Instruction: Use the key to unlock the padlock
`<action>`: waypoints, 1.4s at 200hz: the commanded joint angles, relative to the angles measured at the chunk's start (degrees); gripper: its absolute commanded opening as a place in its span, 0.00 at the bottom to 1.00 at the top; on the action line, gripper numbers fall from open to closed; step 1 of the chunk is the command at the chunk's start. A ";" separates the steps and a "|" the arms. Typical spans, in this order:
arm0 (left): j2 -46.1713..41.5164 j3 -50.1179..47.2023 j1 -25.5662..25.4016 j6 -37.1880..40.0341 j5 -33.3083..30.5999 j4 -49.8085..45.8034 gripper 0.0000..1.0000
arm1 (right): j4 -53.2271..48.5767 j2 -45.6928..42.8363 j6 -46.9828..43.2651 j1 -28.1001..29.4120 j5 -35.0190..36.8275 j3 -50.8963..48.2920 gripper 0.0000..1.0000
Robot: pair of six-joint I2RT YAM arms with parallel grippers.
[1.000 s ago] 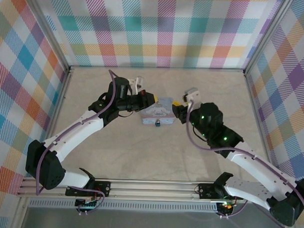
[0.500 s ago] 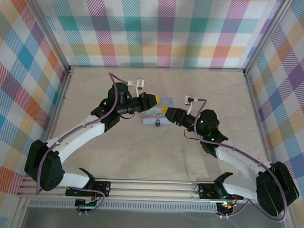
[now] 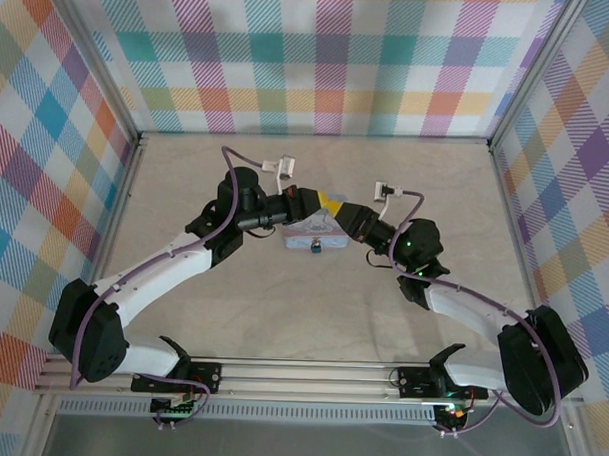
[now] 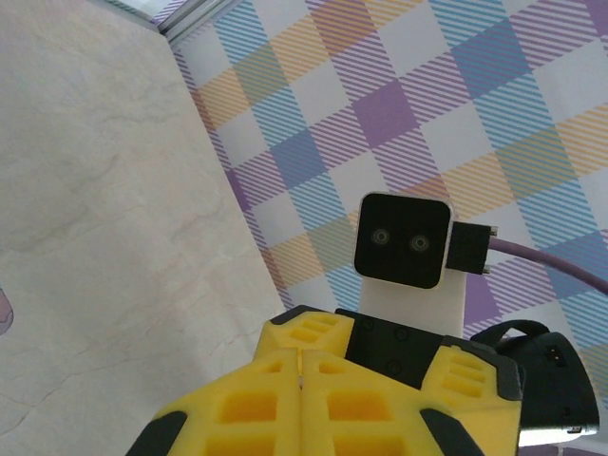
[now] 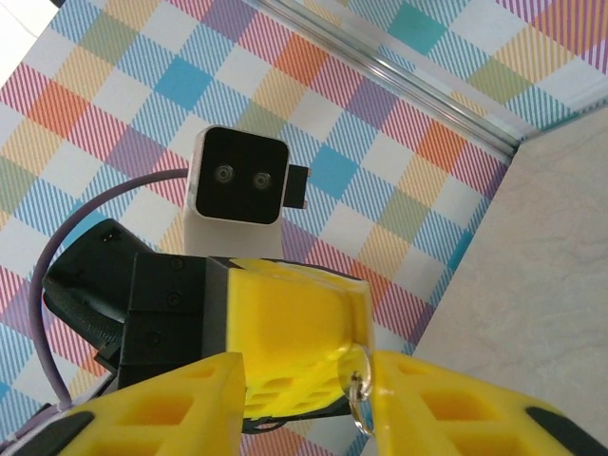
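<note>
The right tool (image 3: pixel 334 204) has swung over to the left tool (image 3: pixel 311 201), half open around the 1 key (image 5: pixel 358 388) that tool pinches shut. 1 padlock (image 3: pixel 314 245) lies on the desk (image 3: pixel 282 307) touching 1 tin (image 3: pixel 315 226).

Your left pincer (image 4: pixel 300 370) sits at the bottom edge, its two yellow fingers (image 4: pixel 237 408) pressed flat together along a thin seam. Just past their tips the right pincer (image 4: pixel 388 347) faces you, with a yellow finger on either side of its black body. Above it you see its white camera block (image 4: pixel 403 249) with two lenses, and a purple cable (image 4: pixel 546 264) running off to the right. The pale desk (image 4: pixel 95 190) lies to the left, with the checked wall (image 4: pixel 427 95) behind.
</note>
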 commanded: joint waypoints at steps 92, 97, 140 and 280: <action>-3.18 -2.25 -0.95 -2.30 -0.13 4.63 0.00 | 8.00 3.05 1.93 -0.21 -1.94 0.32 0.00; -3.28 -2.31 -0.97 -2.30 -0.36 4.43 0.00 | 7.92 3.00 1.82 -0.21 -1.85 0.24 0.00; -6.75 -3.10 -0.62 1.59 -5.76 -2.60 0.63 | 0.44 -1.69 -1.39 -2.38 -1.91 -1.13 0.00; 1.53 -23.18 -3.14 5.29 -11.34 5.66 0.75 | -46.28 12.77 -39.60 -11.29 10.79 24.90 0.00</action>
